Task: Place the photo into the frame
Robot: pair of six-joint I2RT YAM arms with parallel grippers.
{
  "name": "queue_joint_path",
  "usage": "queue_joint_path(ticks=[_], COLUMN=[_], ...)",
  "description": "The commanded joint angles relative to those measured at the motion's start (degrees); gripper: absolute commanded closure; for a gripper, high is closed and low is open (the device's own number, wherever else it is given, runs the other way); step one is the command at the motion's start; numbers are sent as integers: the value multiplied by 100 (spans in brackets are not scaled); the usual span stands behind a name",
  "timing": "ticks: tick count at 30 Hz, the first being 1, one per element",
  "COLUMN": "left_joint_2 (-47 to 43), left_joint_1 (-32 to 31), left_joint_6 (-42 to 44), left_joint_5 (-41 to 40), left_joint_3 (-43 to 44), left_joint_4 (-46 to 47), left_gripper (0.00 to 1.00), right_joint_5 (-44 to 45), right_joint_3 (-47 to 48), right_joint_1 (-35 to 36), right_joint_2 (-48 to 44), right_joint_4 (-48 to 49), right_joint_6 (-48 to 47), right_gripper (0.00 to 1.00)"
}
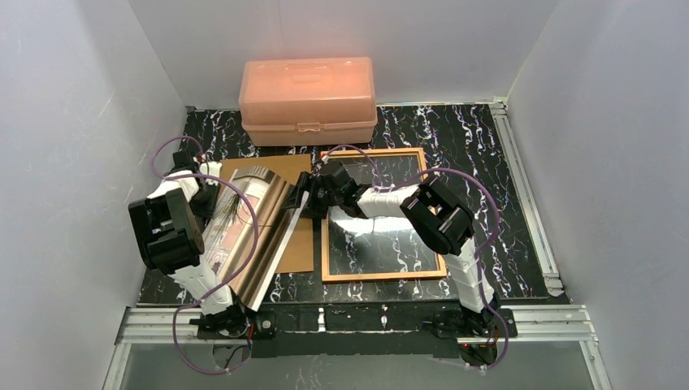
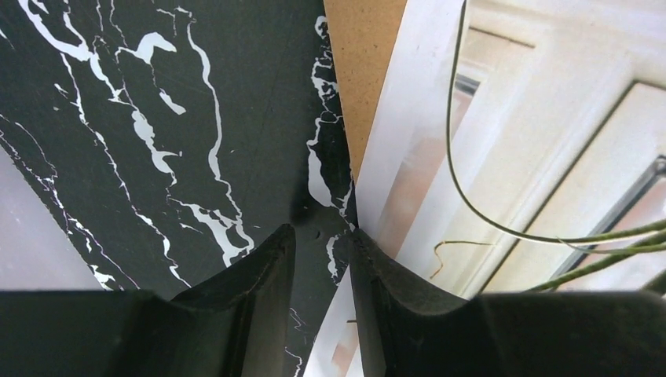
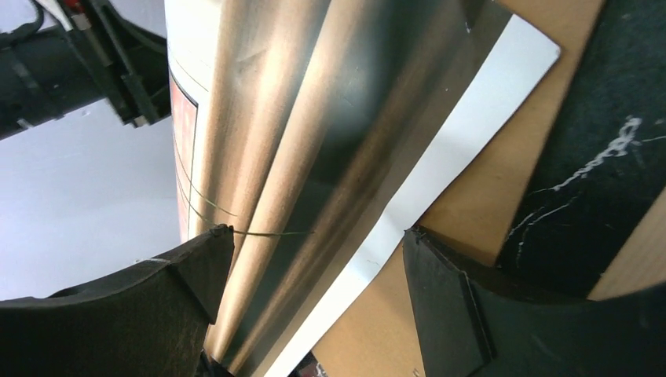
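- Glossy paper, thin and light: the photo (image 1: 244,223) arches up in a hump over the brown backing board (image 1: 301,248). It sits just left of the frame (image 1: 382,277) and is not yet in it.
- It looks floppy rather than stiff. It buckles under pressure at its edges, and a hard pinch or sharp bend would likely crease it.
- The slick face may slide between fingers.
- The left gripper (image 2: 320,236) has its fingers narrowly apart. The photo's white border lies in the gap against one finger, and no firm pinch shows.
- The right gripper (image 3: 318,236) is spread wide at the opposite edge, holding nothing.
- The best hold, I judge, is the white margins on two opposite edges, carried level so the sheet lies flat.
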Motion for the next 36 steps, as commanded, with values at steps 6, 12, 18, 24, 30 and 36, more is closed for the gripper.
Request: queue_joint_path(ticks=[6, 12, 18, 24, 30, 36], left_joint_2=[166, 171, 135, 105, 55, 50], left_joint_1=[-244, -261, -278, -279, -280, -279], left_joint_6=[-45, -25, -24, -26, -41, -102], left_joint_5=[574, 555, 585, 638, 675, 663], left_joint_3=[-281, -260, -235, -203, -169, -88], left_joint_4=[-667, -677, -751, -819, -894, -955], left_gripper=[69, 70, 70, 71, 71, 72], right_joint_5=[-650, -668, -748, -838, -956, -982], right_joint_3=[-701, -1006, -1261, -1137, -746, -883], right_joint_1=[-7, -73, -83, -45, 26, 38], right_joint_2=[-297, -604, -666, -411, -170, -363], right_joint_4=[2516, 3060, 3929, 4604, 4961, 4951], right_joint_6=[937, 1097, 1495, 1848, 2049, 1829], right_gripper=[15, 16, 16, 16, 18, 22])
